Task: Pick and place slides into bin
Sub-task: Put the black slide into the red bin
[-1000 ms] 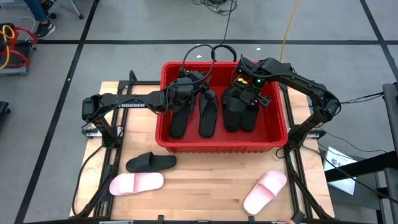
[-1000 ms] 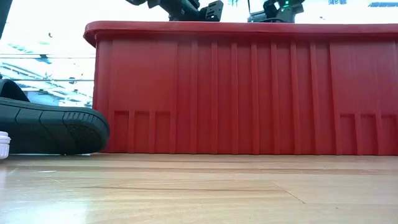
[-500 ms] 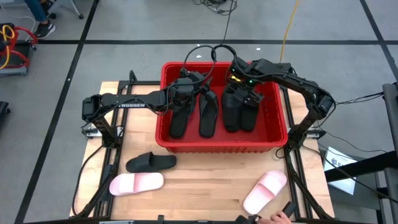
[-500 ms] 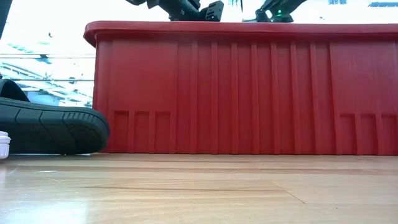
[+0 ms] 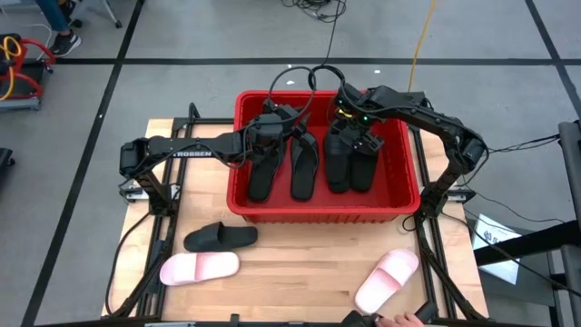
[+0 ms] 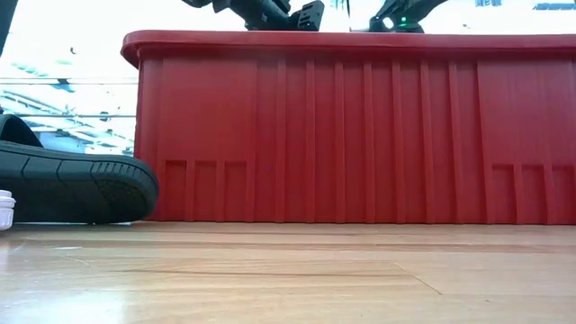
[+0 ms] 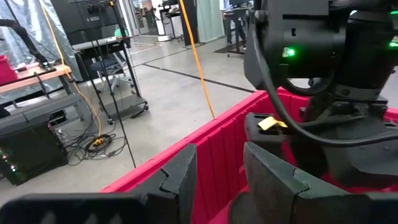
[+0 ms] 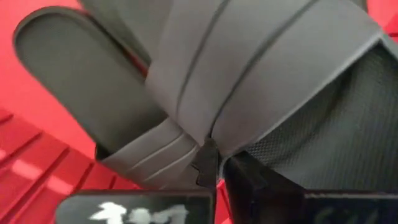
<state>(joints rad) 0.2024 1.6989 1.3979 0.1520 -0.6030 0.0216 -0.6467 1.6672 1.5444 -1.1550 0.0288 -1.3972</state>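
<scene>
The right end effector (image 5: 349, 136) is down inside the red bin (image 5: 406, 202), toward its far right part, with its fingers together; the right wrist view shows them pressed against the strap of a black slide (image 8: 261, 93), though whether the strap is actually pinched between them cannot be told. That slide lies with another black one (image 5: 362, 168) side by side in the right half of the bin.

The left end effector (image 5: 272, 123) hangs over the far left part of the bin, its fingers (image 7: 267, 171) apart with nothing between them. Past them, the left wrist view shows the bin's far wall and the right arm's wrist with a green light. Below and in front of the left end effector, two more black slides (image 5: 304, 163) lie lengthwise in the left half of the bin.

The bin sits at the far middle of the wooden surface (image 5: 300, 272). Outside it, a black slide (image 5: 221, 237) lies just in front of the bin's near left corner; in the low view its sole (image 6: 76, 184) shows beside the bin wall. A pink slide (image 5: 199, 267) lies near the front left corner of the surface, and another pink slide (image 5: 387, 279) lies toward the front right. At the front edge, near that slide, a person's hand (image 5: 399, 320) shows.
</scene>
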